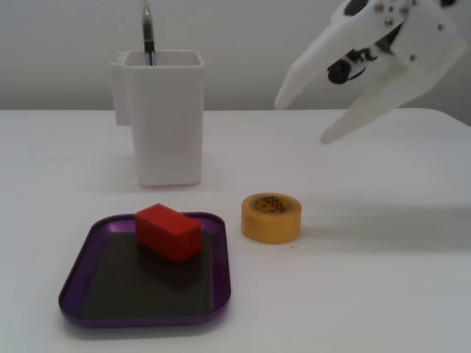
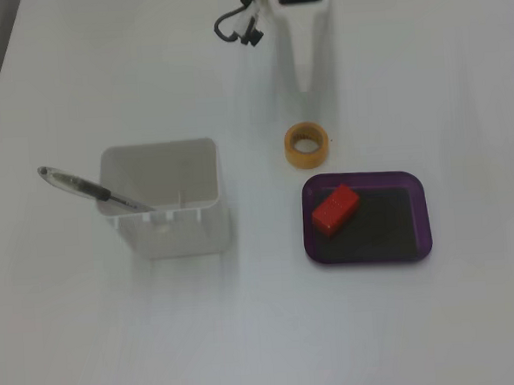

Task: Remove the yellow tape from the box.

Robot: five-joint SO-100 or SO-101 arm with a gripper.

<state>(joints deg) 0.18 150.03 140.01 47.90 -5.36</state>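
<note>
The yellow tape (image 1: 271, 218) lies flat on the white table just outside the purple box (image 1: 73, 283), beside its far right corner in a fixed view. In the other fixed view the tape (image 2: 306, 146) sits just above the box (image 2: 424, 208). My white gripper (image 1: 302, 121) hangs in the air above and to the right of the tape, open and empty, touching nothing. From above, the gripper (image 2: 307, 83) points down at the tape with a gap between them.
A red block (image 1: 168, 232) lies inside the box, also seen from above (image 2: 336, 209). A tall white container (image 1: 163, 118) holding a pen (image 1: 148, 33) stands behind the box. Dark cables (image 2: 234, 24) hang at my gripper's wrist.
</note>
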